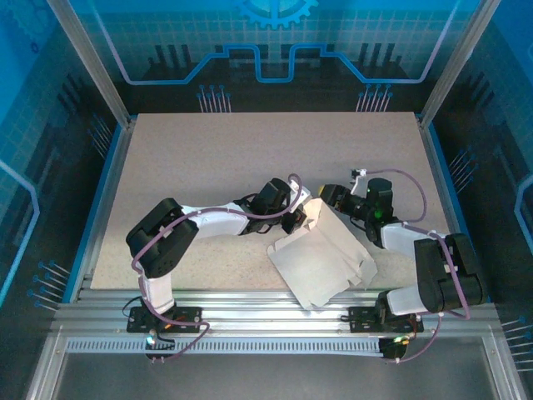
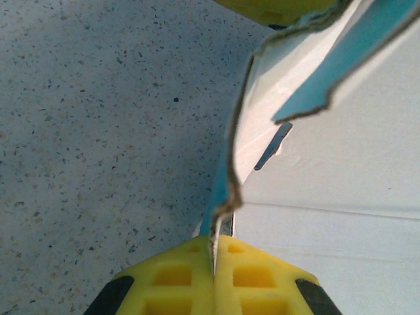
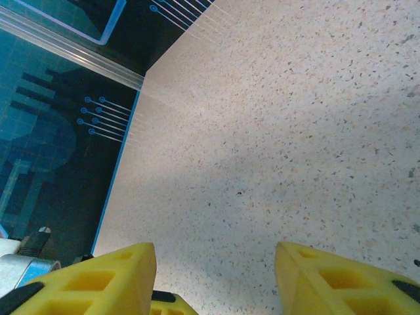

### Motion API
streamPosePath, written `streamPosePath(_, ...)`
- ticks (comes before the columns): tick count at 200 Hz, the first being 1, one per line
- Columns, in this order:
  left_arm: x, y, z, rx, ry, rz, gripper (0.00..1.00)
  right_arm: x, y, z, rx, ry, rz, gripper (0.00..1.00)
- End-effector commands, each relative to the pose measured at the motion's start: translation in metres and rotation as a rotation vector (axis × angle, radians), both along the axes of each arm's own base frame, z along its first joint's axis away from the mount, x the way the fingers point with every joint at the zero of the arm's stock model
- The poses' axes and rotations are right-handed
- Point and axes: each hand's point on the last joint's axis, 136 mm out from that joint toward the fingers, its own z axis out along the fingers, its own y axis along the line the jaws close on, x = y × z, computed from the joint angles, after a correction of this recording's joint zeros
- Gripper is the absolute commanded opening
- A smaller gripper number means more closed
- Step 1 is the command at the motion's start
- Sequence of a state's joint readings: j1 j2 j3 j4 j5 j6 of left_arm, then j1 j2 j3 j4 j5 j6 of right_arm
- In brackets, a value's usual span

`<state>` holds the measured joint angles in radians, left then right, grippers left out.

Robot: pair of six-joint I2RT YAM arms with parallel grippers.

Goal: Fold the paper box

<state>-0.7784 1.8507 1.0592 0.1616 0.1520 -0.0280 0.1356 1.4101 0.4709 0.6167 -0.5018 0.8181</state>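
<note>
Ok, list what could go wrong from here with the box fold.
The left gripper pinches only a thin, ragged edge of the paper box; a pull may tear it or slip off.
The right gripper is open over bare table, so nothing steadies the sheet; it may drag rather than crease.
In the top view the sheet's near corner lies over the front rails; it could slide off.
</note>
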Motion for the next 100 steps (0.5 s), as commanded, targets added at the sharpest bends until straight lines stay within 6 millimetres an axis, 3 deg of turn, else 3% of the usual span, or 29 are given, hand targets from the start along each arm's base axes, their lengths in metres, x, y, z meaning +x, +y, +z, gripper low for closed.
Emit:
streamPosePath(1,-0.005,-0.002,0.002,0.007,0.024,0.008,0.04,0.000,0.004,0.011,-0.002,-0.059,-0.010,0.52)
streamPosePath(100,0.023,0.003,0.013,0.057,-0.065,0.055,0.00,0.001,0.006,0.020,-0.004,-0.102,-0.036,0.53)
